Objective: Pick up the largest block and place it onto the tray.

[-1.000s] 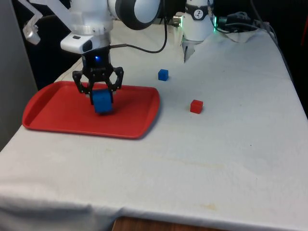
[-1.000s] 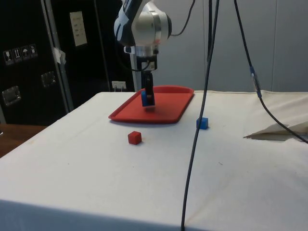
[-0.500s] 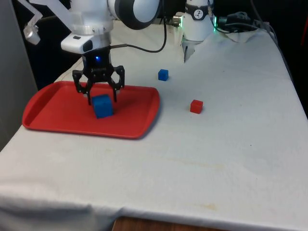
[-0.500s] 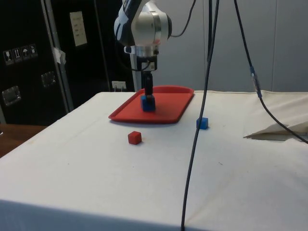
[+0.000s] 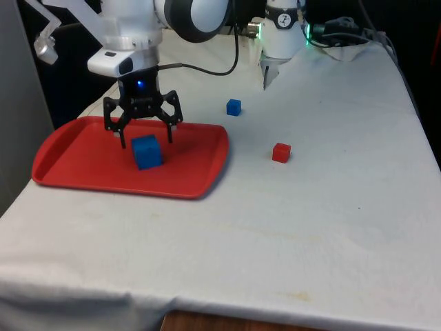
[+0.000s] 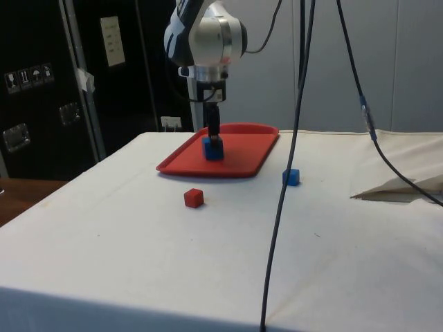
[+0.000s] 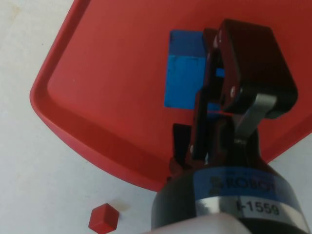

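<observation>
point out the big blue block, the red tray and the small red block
big blue block (image 5: 147, 152), front view, on the face turned to the camera
red tray (image 5: 76, 155), front view, on its bare floor
small red block (image 5: 280, 152), front view, on its middle

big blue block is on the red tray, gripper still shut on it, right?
Not quite. The big blue block does sit on the red tray, but the gripper is open, its fingers spread apart on either side of the block. The front view shows it.

Pincer (image 5: 145, 136) straddles large blue block (image 5: 147, 152); tray (image 5: 76, 162) elsewhere bare.
</observation>
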